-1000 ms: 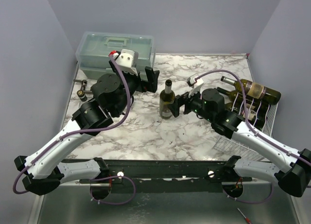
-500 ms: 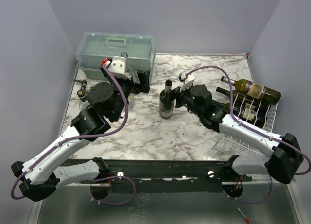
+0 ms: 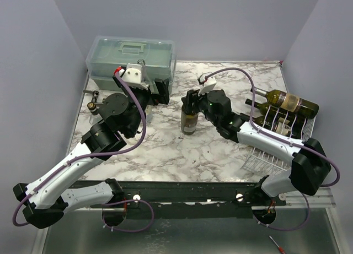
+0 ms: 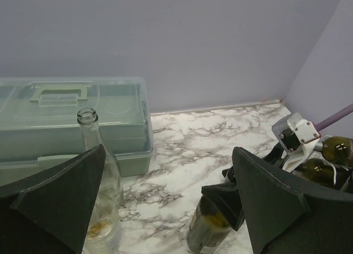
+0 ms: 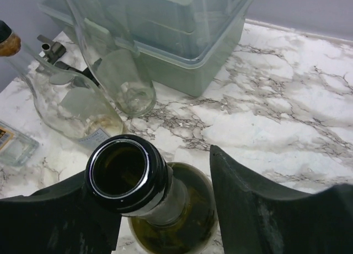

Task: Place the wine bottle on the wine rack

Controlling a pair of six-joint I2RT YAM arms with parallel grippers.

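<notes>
A dark green wine bottle (image 3: 189, 120) stands upright mid-table, its open mouth (image 5: 127, 174) close below the right wrist camera. My right gripper (image 3: 191, 96) straddles its neck. The left finger lies against the neck, while a gap shows between the neck and the right finger (image 5: 248, 204), so the right gripper (image 5: 165, 182) is open. My left gripper (image 3: 160, 92) hovers left of the bottle, wide open and empty. In the left wrist view the left gripper (image 4: 168, 210) frames the bottle (image 4: 207, 232). The white wire wine rack (image 3: 270, 157) sits at the right.
Dark bottles (image 3: 289, 102) lie on the rack. A translucent grey-green toolbox (image 3: 129, 55) stands at the back left. Clear glass bottles (image 5: 118, 66) stand and lie in front of it; one (image 4: 94, 149) is close to my left finger. A corked bottle neck (image 3: 92, 106) shows at far left.
My right gripper has slid left and forward onto the bottle's neck, and its jaws have narrowed. The left arm pulled back left earlier and now holds still.
</notes>
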